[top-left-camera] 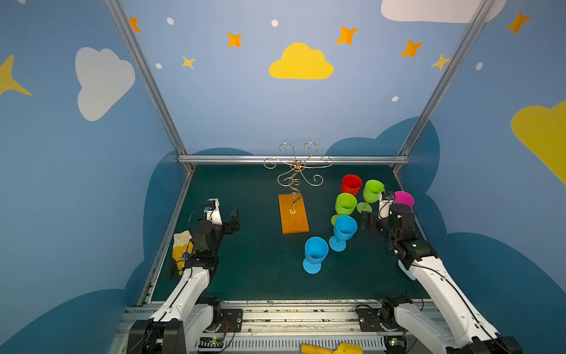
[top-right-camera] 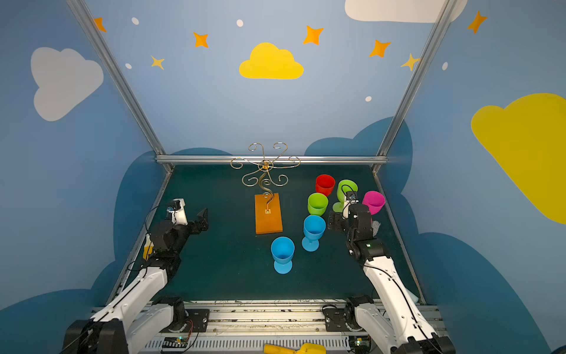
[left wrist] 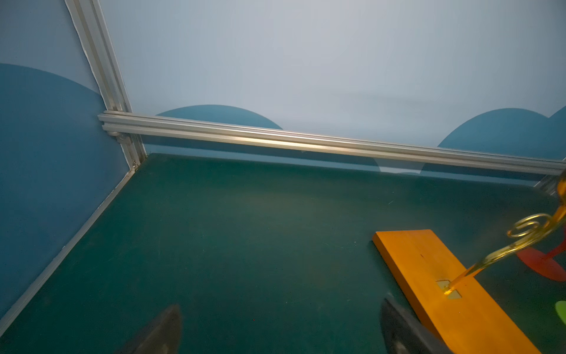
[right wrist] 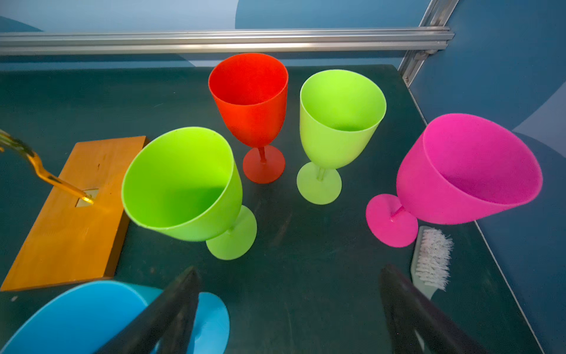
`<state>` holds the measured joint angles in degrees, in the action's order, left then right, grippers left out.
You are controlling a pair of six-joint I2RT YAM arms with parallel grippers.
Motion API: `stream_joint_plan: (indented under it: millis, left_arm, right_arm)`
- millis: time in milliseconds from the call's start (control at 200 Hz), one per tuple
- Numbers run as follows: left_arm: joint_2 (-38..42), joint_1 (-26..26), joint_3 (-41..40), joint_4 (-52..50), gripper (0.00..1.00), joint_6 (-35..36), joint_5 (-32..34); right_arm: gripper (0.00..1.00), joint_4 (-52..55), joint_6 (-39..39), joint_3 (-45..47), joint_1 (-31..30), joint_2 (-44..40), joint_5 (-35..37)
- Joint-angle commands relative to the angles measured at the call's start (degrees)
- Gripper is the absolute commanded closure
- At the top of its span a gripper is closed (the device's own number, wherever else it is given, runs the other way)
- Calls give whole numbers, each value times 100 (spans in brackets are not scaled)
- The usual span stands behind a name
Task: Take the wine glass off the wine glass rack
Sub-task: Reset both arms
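Gaping wide, left pincer (left wrist: 281,303), right pincer (right wrist: 290,269), empty

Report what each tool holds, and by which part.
Nothing is held. The left tool and the right tool both stand open, with nothing in either.

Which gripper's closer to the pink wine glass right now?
Right. The right gripper hangs open close to the pink wine glass, not touching it. The left gripper sits open across the table, beyond the wine glass rack.
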<state>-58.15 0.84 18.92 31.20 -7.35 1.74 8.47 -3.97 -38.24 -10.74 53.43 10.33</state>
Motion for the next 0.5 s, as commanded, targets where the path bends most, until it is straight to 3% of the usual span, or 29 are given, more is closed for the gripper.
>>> stream_joint_plan:
  millis: [0, 150, 491]
  left_arm:
    - [-253, 29, -139, 628, 1, 146, 47]
    - [-702, 17, -238, 957, 1, 133, 78]
    - [-642, 74, -65, 448, 1, 381, -59]
  right_arm:
    - [10, -1083, 135, 291, 102, 206, 184]
    - [10, -1224, 257, 400, 133, 434, 247]
    - [10, -2539, 345, 1218, 363, 1024, 142]
